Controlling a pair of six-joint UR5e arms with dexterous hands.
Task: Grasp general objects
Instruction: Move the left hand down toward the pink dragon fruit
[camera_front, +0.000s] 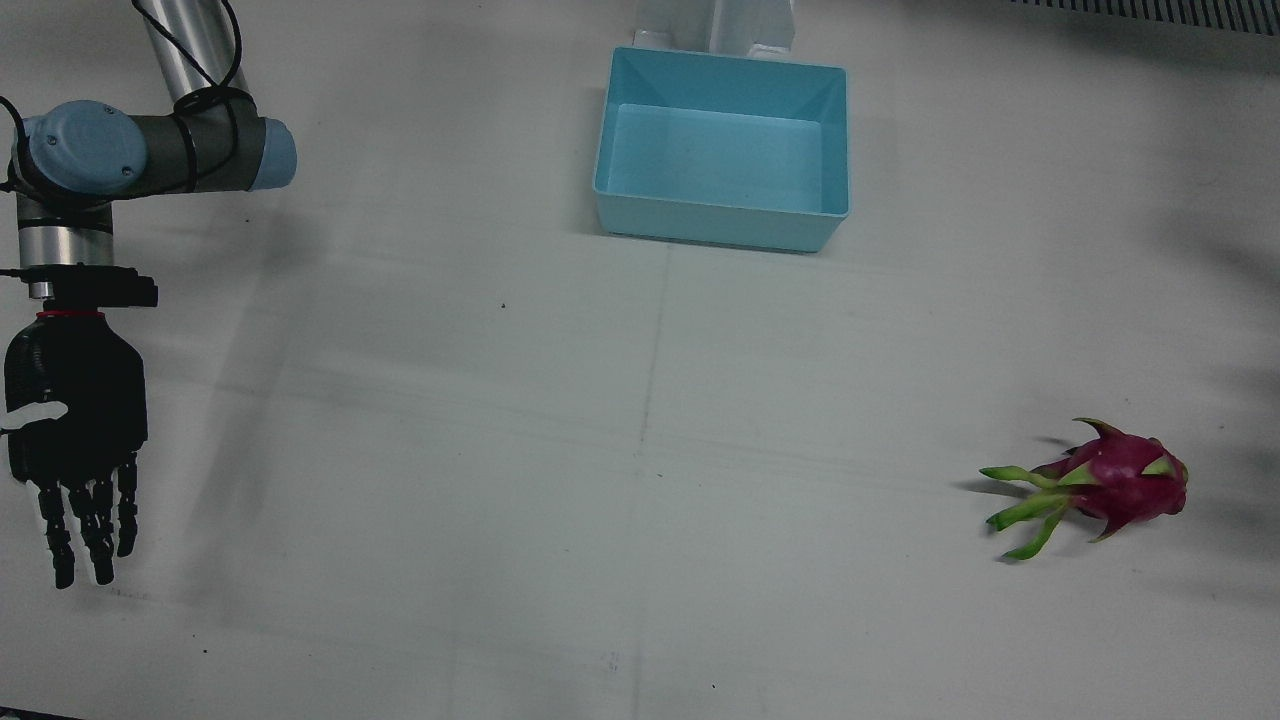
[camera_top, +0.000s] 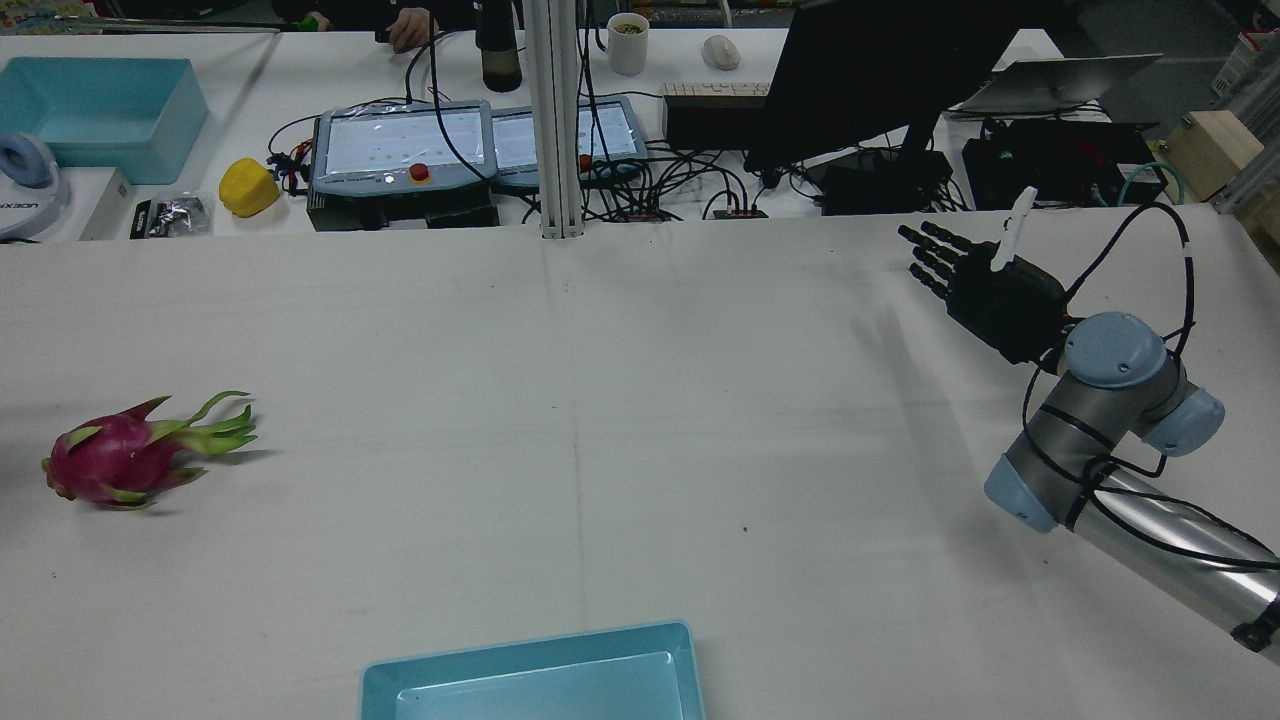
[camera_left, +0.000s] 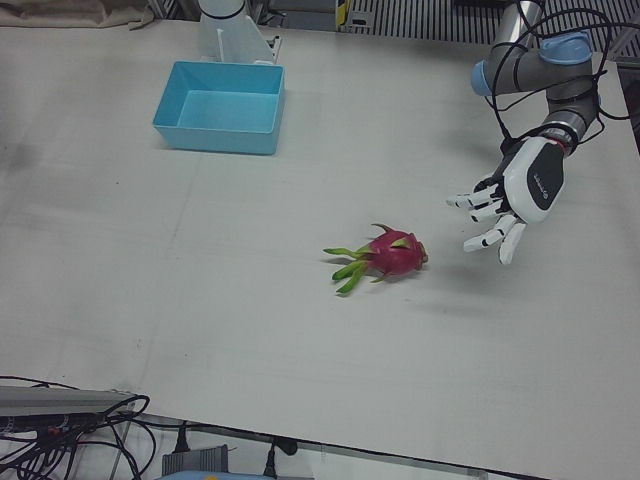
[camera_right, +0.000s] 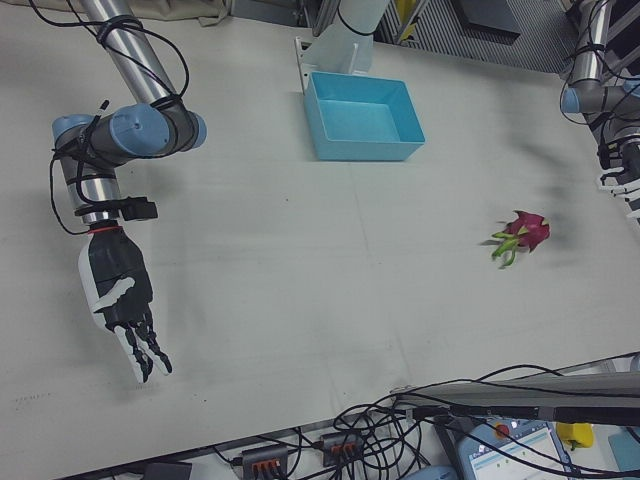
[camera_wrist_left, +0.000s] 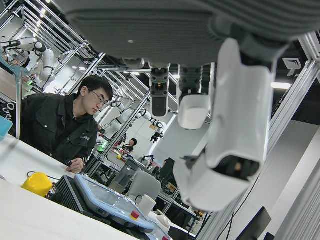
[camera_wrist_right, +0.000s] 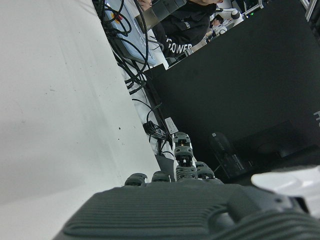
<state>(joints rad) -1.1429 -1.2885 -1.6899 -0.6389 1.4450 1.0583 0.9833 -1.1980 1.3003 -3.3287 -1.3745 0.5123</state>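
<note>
The magenta dragon fruit with green leafy scales (camera_left: 392, 252) lies on its side on the white table (camera_left: 200, 300), well apart from the empty light-blue plastic bin (camera_left: 222, 105). Just beside it hovers the white-and-black left hand (camera_left: 508, 196), fingers spread apart and holding nothing, palm turned toward the fruit's rounded end. Far across the table the black right hand (camera_front: 75, 440) hangs idle, fingers extended and apart, also empty. The sensible play, I'd judge: sink the left hand lower, wrap the fat body rather than the flimsy green tips, and close evenly so the fruit doesn't roll away.
</note>
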